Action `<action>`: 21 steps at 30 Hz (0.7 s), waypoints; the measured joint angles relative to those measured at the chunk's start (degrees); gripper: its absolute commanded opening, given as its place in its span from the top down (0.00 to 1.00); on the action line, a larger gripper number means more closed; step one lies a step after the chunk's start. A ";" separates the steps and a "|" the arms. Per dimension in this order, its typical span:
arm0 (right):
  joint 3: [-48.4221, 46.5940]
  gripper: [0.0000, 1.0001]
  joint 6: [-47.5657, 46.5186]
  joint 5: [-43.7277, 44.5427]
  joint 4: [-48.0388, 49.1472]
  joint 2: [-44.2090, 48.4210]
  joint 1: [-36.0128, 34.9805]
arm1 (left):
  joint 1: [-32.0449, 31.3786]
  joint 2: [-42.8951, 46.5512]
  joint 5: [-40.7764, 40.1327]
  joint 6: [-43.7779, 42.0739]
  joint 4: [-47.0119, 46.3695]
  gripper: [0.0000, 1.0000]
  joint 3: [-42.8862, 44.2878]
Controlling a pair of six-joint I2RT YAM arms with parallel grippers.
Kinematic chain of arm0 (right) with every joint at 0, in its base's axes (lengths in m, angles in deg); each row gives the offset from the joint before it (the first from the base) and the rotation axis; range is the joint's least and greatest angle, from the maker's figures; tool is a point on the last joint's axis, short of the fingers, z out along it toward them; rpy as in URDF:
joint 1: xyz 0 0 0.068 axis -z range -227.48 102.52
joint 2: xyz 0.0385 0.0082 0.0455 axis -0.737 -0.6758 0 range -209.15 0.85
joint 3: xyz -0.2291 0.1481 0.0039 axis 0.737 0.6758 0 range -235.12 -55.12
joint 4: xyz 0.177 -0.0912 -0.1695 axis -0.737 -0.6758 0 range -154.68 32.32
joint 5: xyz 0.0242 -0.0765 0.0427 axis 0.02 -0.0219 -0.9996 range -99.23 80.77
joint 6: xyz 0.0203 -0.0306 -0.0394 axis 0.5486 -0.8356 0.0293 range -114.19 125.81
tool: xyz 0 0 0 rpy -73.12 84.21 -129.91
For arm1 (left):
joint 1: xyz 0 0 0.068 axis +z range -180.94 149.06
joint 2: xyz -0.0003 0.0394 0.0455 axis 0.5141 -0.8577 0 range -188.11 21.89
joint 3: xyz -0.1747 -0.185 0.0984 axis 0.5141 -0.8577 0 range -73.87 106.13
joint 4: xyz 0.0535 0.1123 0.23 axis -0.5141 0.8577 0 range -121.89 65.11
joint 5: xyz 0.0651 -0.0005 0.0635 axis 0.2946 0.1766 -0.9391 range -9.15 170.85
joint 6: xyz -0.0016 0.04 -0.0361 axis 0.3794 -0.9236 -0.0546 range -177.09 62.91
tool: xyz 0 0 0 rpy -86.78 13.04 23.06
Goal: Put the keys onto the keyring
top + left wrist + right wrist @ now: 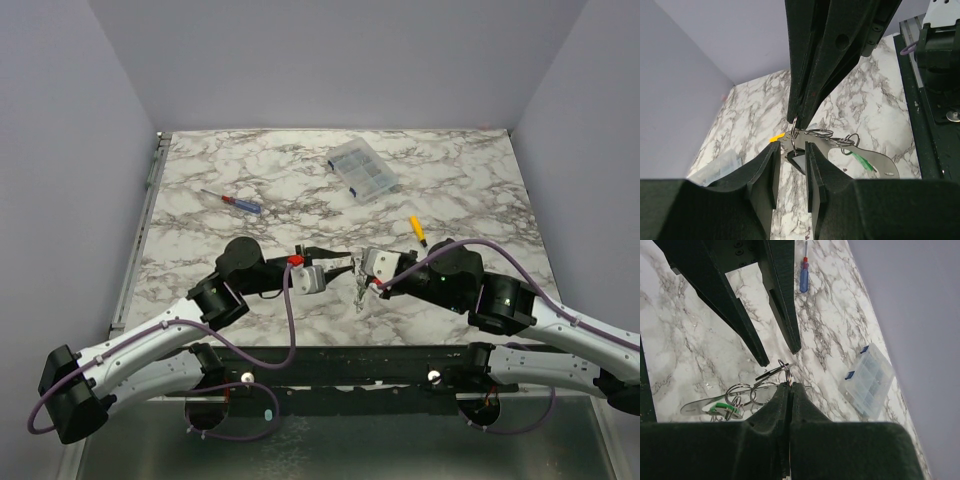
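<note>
The keyring [786, 371] is a small silvery ring that my right gripper [790, 385] is shut on, held well above the table. A dark flat key [771, 372] hangs on it. More rings [742, 392], a silvery key [697, 406] and a green tag [726, 407] lie linked below it. In the left wrist view the keys [867, 162] and rings [820, 133] lie just past my left gripper [791, 150], which is open with the held ring [794, 128] right in front of its gap. In the top view both grippers meet over the keys [360, 288]: left [332, 272], right [362, 272].
A clear plastic compartment box [362, 170] stands at the back, also in the right wrist view [867, 382]. A blue and red screwdriver [232, 202] lies at the back left. A yellow-handled screwdriver [417, 229] lies right of the grippers.
</note>
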 measured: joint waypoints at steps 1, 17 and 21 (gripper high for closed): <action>0.00 0.99 0.00 -0.07 0.02 -0.02 0.00 | 0.00 -0.13 0.00 0.02 -0.11 0.69 0.00; 0.00 0.99 0.02 -2.01 0.02 -0.26 0.00 | 0.00 -0.87 -0.09 0.26 -0.35 0.82 -0.31; 0.00 0.99 0.02 -2.58 0.02 -0.26 0.00 | 0.00 -0.90 -0.09 0.26 -0.35 0.90 -0.35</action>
